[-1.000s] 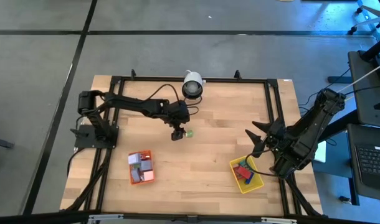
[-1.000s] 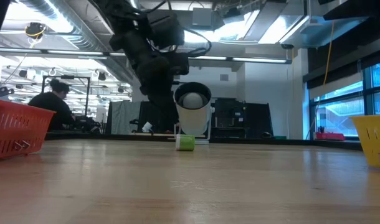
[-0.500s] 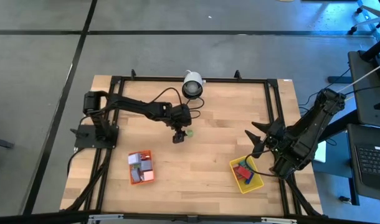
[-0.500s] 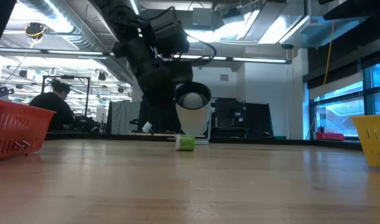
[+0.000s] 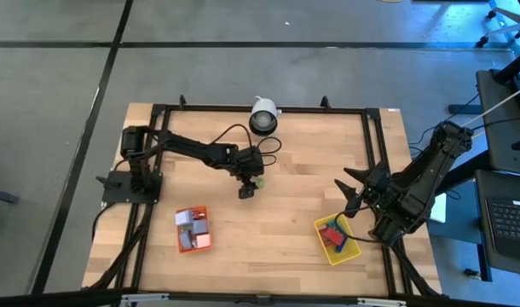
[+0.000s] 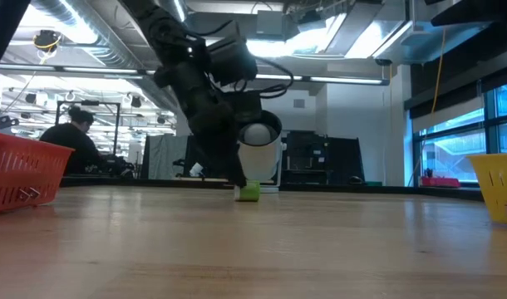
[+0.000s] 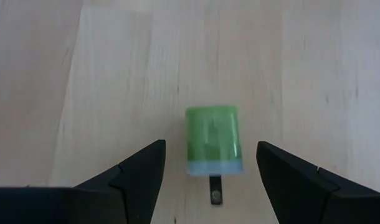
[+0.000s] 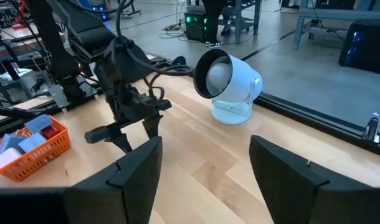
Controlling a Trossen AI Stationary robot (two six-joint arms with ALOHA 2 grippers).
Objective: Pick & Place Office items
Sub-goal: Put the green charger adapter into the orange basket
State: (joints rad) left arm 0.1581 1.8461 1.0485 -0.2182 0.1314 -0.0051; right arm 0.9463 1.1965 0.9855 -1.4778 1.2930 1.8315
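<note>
While most office items sat in the orange tray (image 5: pixel 192 228) and yellow tray (image 5: pixel 338 240), one green piece (image 7: pixel 213 140) remained on the table (image 5: pixel 303 170). Left gripper (image 7: pixel 209 171) straddled it, jaws wide, gripping nothing; right gripper (image 5: pixel 349 194) waited open, empty

the orange tray (image 6: pixel 25 170) is cut off by the low view's edge.

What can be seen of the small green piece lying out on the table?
The green piece is a small blocky item with rounded corners, plastic by its look, with a paler band at one end and a thin dark metal prong sticking out of that end. It lies flat on the bare wooden table, alone near the middle, in front of the white lamp. The left hand hangs open over it, one finger on each side; nothing grips it.
</note>
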